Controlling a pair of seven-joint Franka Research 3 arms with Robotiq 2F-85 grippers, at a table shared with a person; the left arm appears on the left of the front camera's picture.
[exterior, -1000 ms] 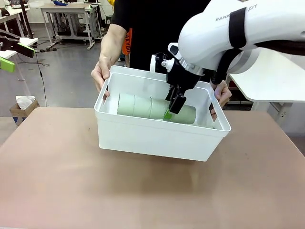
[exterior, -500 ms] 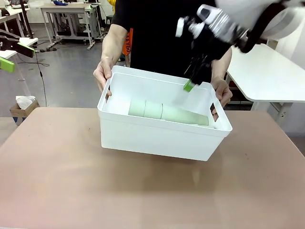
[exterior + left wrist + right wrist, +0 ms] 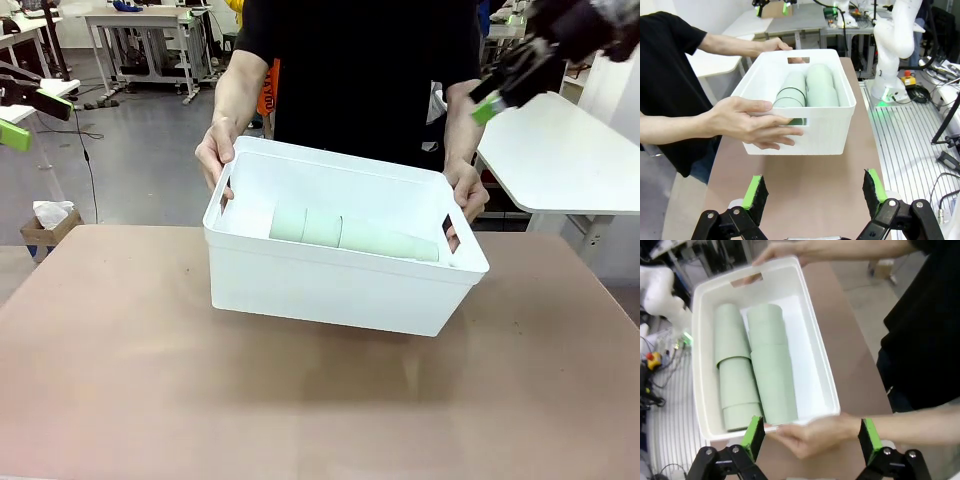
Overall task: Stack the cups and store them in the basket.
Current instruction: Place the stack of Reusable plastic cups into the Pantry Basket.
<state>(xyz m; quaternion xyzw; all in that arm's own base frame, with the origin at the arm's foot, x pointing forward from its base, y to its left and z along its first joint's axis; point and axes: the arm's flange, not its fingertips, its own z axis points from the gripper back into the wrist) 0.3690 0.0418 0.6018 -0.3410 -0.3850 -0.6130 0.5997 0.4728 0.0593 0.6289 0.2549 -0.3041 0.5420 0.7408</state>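
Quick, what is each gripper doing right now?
Left gripper: open, holding nothing.
Right gripper: open, holding nothing.

We see bright, even overhead light and a soft shadow under the basket [image 3: 340,290] on the table [image 3: 120,380]. The right gripper [image 3: 487,106] is motion-blurred at top right. Both wrist views bend at their edges; the right one looks slightly soft.

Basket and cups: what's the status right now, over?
Both grippers, left and right, open, empty. Cups lie stacked in two rows inside the basket. Person's hands hold the basket at both ends.
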